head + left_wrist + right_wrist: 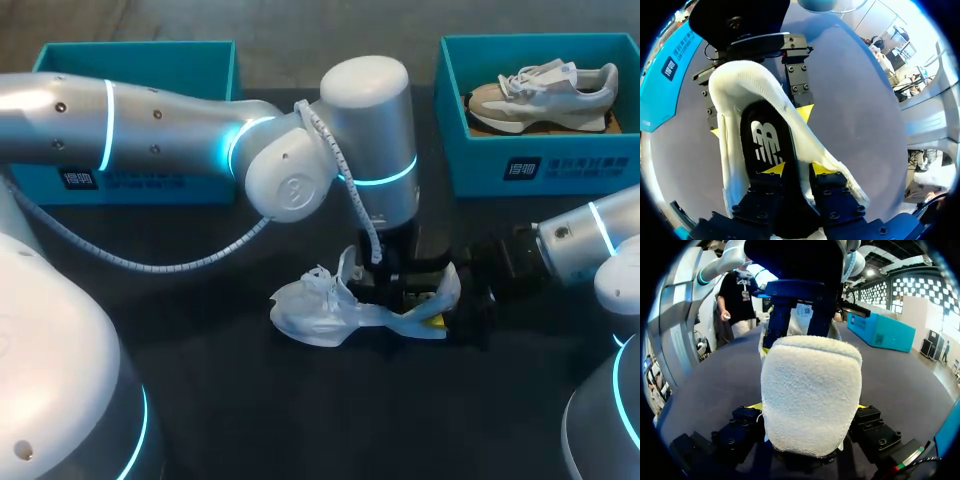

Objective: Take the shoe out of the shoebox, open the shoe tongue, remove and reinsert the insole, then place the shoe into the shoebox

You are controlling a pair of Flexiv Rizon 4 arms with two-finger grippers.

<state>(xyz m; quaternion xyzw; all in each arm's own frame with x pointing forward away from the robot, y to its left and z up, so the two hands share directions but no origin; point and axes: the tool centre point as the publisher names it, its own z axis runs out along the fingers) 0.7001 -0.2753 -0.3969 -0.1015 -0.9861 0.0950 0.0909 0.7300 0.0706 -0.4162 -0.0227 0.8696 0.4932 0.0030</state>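
shoe (322, 314) pinched at its heel by right gripper (808, 406), its side wall clamped by left gripper (796, 169)

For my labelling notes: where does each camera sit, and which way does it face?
Head: above and behind the robot, looking down on the table; left arm and right arm show.
Left wrist: on the left arm, looking into the white shoe; left gripper shows.
Right wrist: on the right arm, facing the shoe's heel; right gripper shows.
All three share the white shoe.
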